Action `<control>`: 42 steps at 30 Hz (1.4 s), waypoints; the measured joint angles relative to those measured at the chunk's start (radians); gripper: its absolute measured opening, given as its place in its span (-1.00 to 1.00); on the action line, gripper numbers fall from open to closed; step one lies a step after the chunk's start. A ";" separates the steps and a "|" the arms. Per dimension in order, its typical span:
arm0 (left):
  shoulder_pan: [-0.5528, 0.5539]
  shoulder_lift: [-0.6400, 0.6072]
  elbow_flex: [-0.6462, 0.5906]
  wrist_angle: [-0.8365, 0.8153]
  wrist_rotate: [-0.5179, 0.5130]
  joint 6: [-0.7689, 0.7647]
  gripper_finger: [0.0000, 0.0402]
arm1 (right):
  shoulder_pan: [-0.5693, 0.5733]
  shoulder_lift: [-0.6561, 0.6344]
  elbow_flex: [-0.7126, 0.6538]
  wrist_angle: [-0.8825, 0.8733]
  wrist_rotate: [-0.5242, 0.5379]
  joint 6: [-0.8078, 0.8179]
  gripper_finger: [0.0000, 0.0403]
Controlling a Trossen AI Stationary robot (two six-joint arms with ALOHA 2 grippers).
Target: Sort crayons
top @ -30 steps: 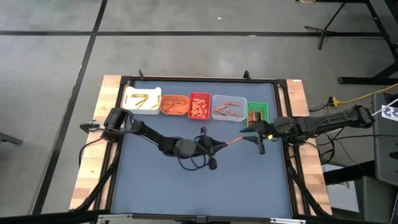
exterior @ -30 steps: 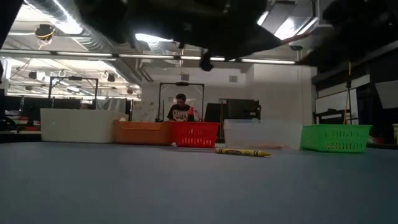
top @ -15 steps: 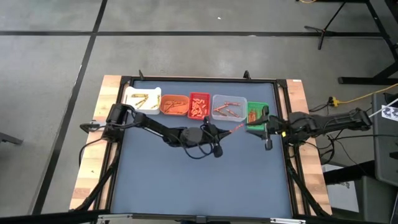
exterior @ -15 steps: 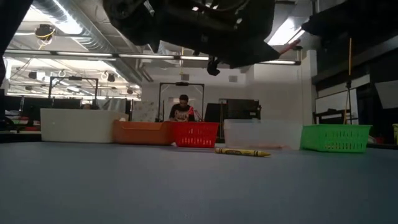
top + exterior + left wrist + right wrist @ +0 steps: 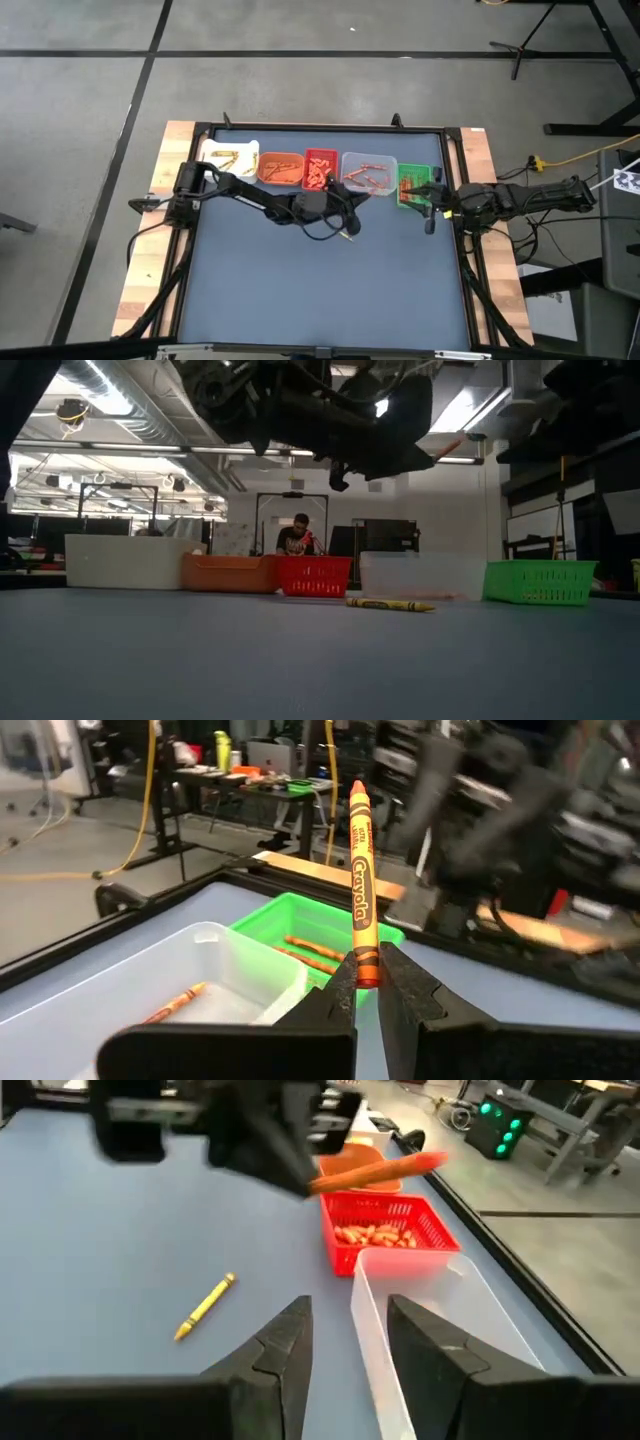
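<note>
My left gripper [image 5: 350, 203] hangs above the table just before the row of bins, shut on an orange crayon [image 5: 360, 880] that points toward the clear bin [image 5: 368, 174] and the green bin [image 5: 413, 184]. The same crayon [image 5: 380, 1172] shows in the right wrist view. A yellow crayon [image 5: 350, 232] lies flat on the blue table. Crayons lie in the white [image 5: 229, 159], orange [image 5: 280, 168], red [image 5: 320, 170], clear and green bins. My right gripper [image 5: 430, 212] stands open by the green bin, near the table's right edge, with nothing between its fingers [image 5: 290, 1345]. My left gripper pinches the orange crayon's near end [image 5: 368, 970] between its two fingertips. The fingers reach in level from the table's left, and the crayon slants up from their tips, out of line with them. It is lifted clear of the table and bins, its tip [image 5: 357, 788] foremost.
The five bins stand in a row along the table's far edge [image 5: 315, 575]. A black frame and wooden boards [image 5: 490, 160] border the table. The blue surface [image 5: 320, 290] lies wide toward the near edge. A person [image 5: 296, 538] sits in the room far behind.
My left gripper has swung toward the table's far edge and the bins, carrying the orange crayon clear of the table. My right gripper has drawn back toward the table's right edge, away from the crayon, and stayed open.
</note>
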 joint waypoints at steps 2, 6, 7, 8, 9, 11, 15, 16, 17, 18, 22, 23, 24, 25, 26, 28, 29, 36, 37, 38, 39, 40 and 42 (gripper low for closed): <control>0.020 0.000 0.000 0.008 0.000 -0.033 -0.97 | 0.000 0.000 0.000 -0.019 -0.010 0.000 -0.35; 0.062 0.000 0.009 0.011 0.020 -0.097 -0.97 | 0.000 0.003 0.000 -0.050 -0.104 0.001 -0.35; 0.071 0.000 0.019 0.011 0.037 -0.098 -0.97 | 0.000 0.003 0.000 -0.056 -0.131 0.001 -0.35; 0.079 0.003 0.031 0.013 0.048 -0.098 -0.97 | 0.000 0.003 0.000 -0.064 -0.153 0.002 -0.35; 0.086 0.012 0.052 0.019 0.051 -0.098 -0.97 | 0.000 0.003 0.000 -0.067 -0.171 0.002 -0.35; 0.097 0.023 0.087 0.002 0.061 -0.098 -0.97 | 0.000 0.003 0.000 -0.069 -0.199 0.002 -0.35; 0.114 0.103 0.206 -0.002 0.106 -0.094 -0.97 | 0.000 0.004 0.000 -0.055 -0.235 0.002 -0.35; 0.118 0.133 0.247 0.001 0.124 -0.094 -0.97 | 0.001 0.003 0.000 -0.042 -0.250 0.002 -0.35; 0.120 0.159 0.279 0.005 0.135 -0.094 -0.97 | 0.000 0.002 0.000 -0.028 -0.269 0.002 -0.35; 0.121 0.181 0.308 0.003 0.141 -0.094 -0.97 | 0.000 0.002 0.000 -0.009 -0.288 0.002 -0.35; 0.123 0.292 0.445 -0.004 0.151 -0.097 -0.97 | 0.000 0.002 0.000 0.089 -0.386 -0.001 -0.35; 0.123 0.320 0.483 0.000 0.155 -0.097 -0.97 | 0.000 0.002 0.000 0.114 -0.406 -0.001 -0.35; 0.120 0.345 0.512 0.001 0.158 -0.097 -0.97 | 0.000 0.002 0.000 0.133 -0.420 -0.002 -0.35; 0.119 0.367 0.541 0.001 0.162 -0.098 -0.97 | 0.000 0.002 0.000 0.152 -0.429 -0.002 -0.35; 0.118 0.391 0.569 0.001 0.173 -0.098 -0.97 | 0.000 0.002 0.000 0.170 -0.433 -0.002 -0.35; 0.116 0.432 0.615 0.000 0.186 -0.098 -0.97 | 0.000 0.002 0.000 0.178 -0.435 -0.002 -0.35; 0.114 0.448 0.630 -0.005 0.192 -0.098 -0.97 | 0.000 0.002 0.000 0.179 -0.436 -0.002 -0.35; 0.106 0.481 0.653 -0.068 0.205 -0.098 -0.87 | 0.000 0.003 0.000 0.179 -0.435 -0.003 -0.35; 0.105 0.482 0.653 -0.084 0.205 -0.098 -0.84 | 0.000 0.003 0.000 0.179 -0.435 -0.005 -0.35; 0.103 0.482 0.653 -0.101 0.205 -0.098 -0.82 | 0.000 0.003 0.000 0.179 -0.435 -0.005 -0.35; 0.101 0.482 0.653 -0.119 0.205 -0.098 -0.80 | 0.000 0.003 0.000 0.179 -0.435 -0.005 -0.35; 0.100 0.482 0.653 -0.135 0.204 -0.098 -0.78 | 0.000 0.003 0.000 0.179 -0.435 -0.006 -0.35; 0.100 0.482 0.653 -0.151 0.202 -0.098 -0.74 | 0.000 0.003 0.000 0.178 -0.435 -0.006 -0.35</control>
